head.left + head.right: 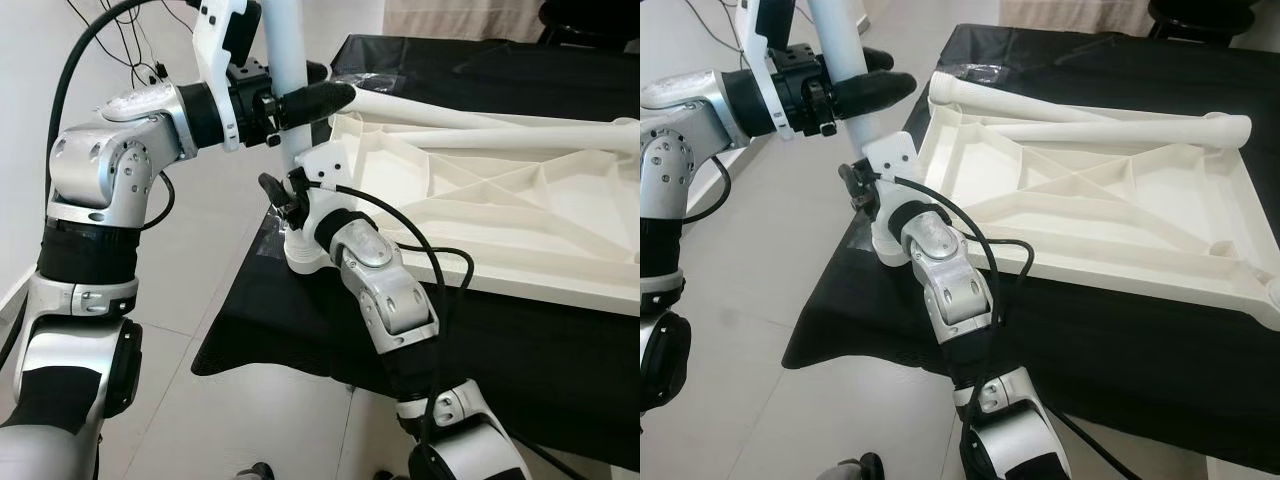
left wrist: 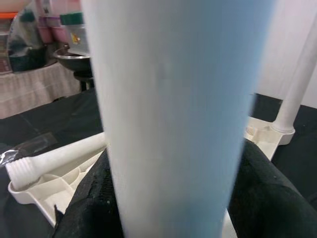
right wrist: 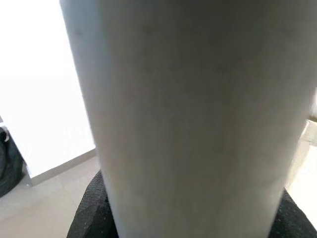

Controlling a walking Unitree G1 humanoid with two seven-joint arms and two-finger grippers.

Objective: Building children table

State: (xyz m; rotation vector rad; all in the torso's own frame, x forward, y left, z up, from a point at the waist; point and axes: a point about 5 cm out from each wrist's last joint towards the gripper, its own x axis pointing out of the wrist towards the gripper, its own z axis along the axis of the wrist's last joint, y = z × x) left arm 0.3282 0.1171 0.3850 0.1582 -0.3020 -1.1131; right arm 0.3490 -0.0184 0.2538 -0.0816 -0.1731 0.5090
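At upper left, the left pincer (image 1: 300, 103) clamps the upright table leg (image 1: 285, 60). At centre, the right pincer (image 1: 872, 215) grasps the same leg just above the corner socket of the inverted tabletop (image 1: 1110, 200) on the bench (image 1: 1140, 350). Keep the leg vertical while seating it.

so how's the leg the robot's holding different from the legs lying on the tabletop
The held leg stands upright at the near-left corner of the upturned tabletop; the loose legs lie flat across it. The held leg is gripped by the left gripper higher up and the right gripper near its base; nothing holds the loose legs. All are the same white round plastic.
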